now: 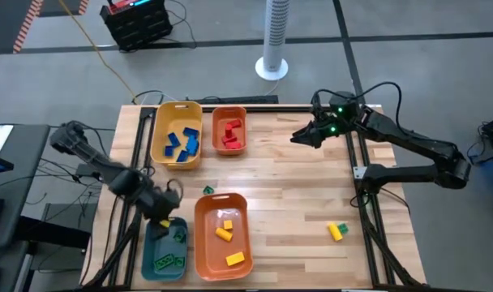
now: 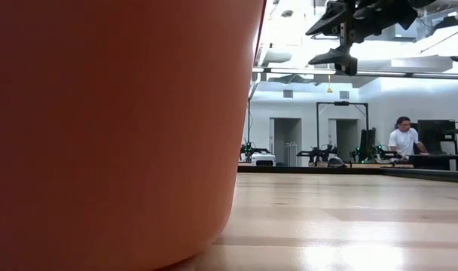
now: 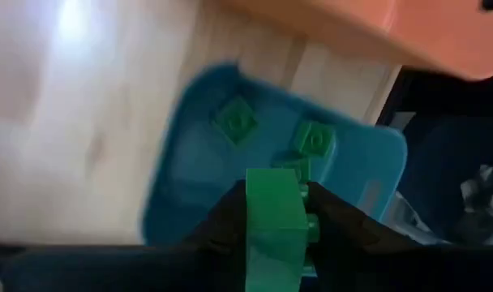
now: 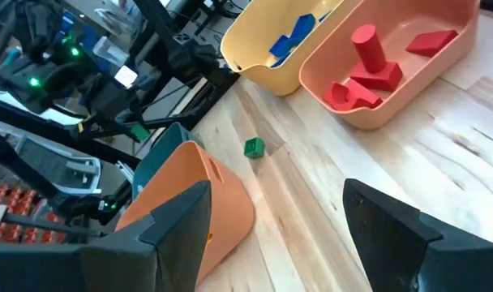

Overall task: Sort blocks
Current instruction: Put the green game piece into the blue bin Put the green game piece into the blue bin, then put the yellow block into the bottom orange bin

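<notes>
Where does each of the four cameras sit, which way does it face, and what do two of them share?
High: overhead, facing down on the table; both arms show.
Low: at tabletop height, facing the room; an orange bin blocks most, right hand above.
Left wrist: above the teal bin; left hand grips a green block.
Right wrist: faces the red-block bin; open fingers show.
Shared: that bin appears overhead too.

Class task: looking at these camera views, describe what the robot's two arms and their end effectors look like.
Both arms are dark, jointed and slim. The right end effector has two black wedge-shaped fingers, with green lights glowing on its wrist and black cables trailing along the arm. The left end effector is equally dark.
</notes>
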